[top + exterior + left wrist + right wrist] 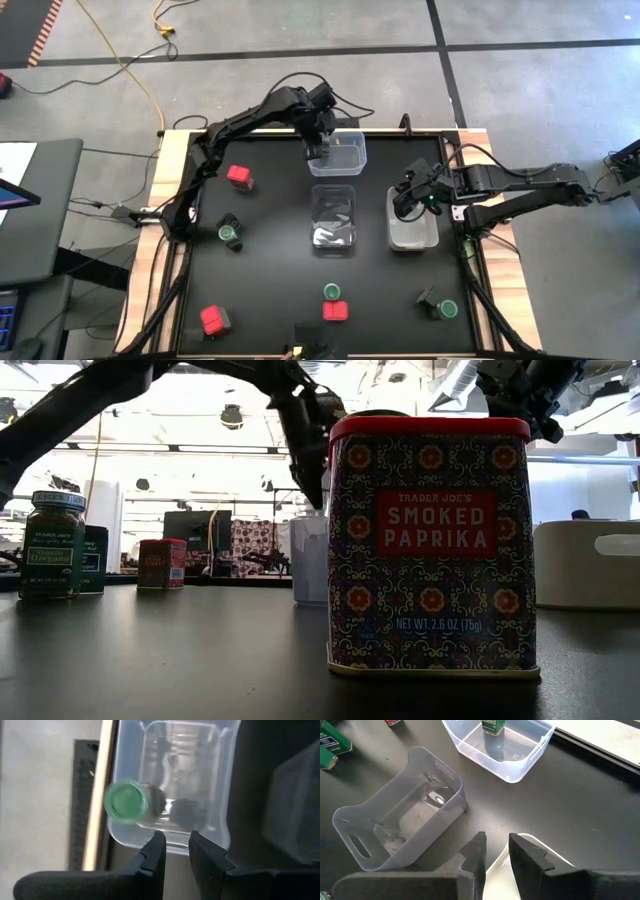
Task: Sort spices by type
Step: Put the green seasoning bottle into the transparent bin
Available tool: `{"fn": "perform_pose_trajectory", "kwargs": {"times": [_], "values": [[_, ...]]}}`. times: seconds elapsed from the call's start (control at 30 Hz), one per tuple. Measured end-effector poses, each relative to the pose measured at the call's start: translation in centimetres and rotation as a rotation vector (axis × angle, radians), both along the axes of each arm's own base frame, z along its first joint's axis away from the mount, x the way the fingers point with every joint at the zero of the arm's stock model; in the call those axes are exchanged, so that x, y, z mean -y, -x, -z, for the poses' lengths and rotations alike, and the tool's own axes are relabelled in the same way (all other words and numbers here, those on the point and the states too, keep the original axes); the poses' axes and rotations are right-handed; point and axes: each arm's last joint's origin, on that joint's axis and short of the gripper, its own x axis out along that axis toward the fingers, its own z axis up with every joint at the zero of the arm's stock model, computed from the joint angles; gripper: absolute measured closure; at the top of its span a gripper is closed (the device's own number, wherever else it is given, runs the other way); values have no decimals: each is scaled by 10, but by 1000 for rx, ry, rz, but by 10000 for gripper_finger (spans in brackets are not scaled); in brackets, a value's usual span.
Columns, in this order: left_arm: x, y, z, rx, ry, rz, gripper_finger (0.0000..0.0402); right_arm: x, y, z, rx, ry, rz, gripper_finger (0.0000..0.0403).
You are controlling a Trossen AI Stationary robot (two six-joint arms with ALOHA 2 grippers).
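My left gripper (320,150) hovers over the far clear tub (337,152), fingers close together and empty (175,845). A green-lidded jar (127,802) stands inside that tub, also seen in the right wrist view (492,725). My right gripper (408,200) hangs over the white right tub (412,232), fingers close together and empty (495,845). Red tins rest on the table far left (239,177), near left (215,320) and near the middle (336,311). Green-lidded jars stand at the left (230,235), near the middle (331,292) and near right (447,308). A dark block (427,298) sits beside the near-right jar.
The clear middle tub (335,220) lies between the two arms and looks hollow in the right wrist view (400,830). The paprika tin (430,545) fills the low view's foreground. Raised wooden borders frame the black table (170,200). Cables run along the right edge (465,240).
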Motion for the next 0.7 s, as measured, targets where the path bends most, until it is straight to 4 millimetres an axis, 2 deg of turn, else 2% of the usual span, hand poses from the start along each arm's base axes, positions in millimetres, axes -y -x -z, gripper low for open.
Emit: {"fn": "perform_pose_trajectory", "kwargs": {"times": [0.2, 0.43, 0.57, 0.7], "values": [[22, 13, -26, 81, 175, -54, 327, 0, 0, 0, 1, 0, 0, 291], [66, 14, -51, 160, 213, -34, 327, 0, 0, 0, 1, 0, 1, 291], [96, 14, -53, 223, 215, -16, 327, 0, 0, 0, 1, 0, 1, 291], [125, 20, -46, 274, 218, -33, 327, 0, 0, 0, 1, 0, 1, 291]]}}
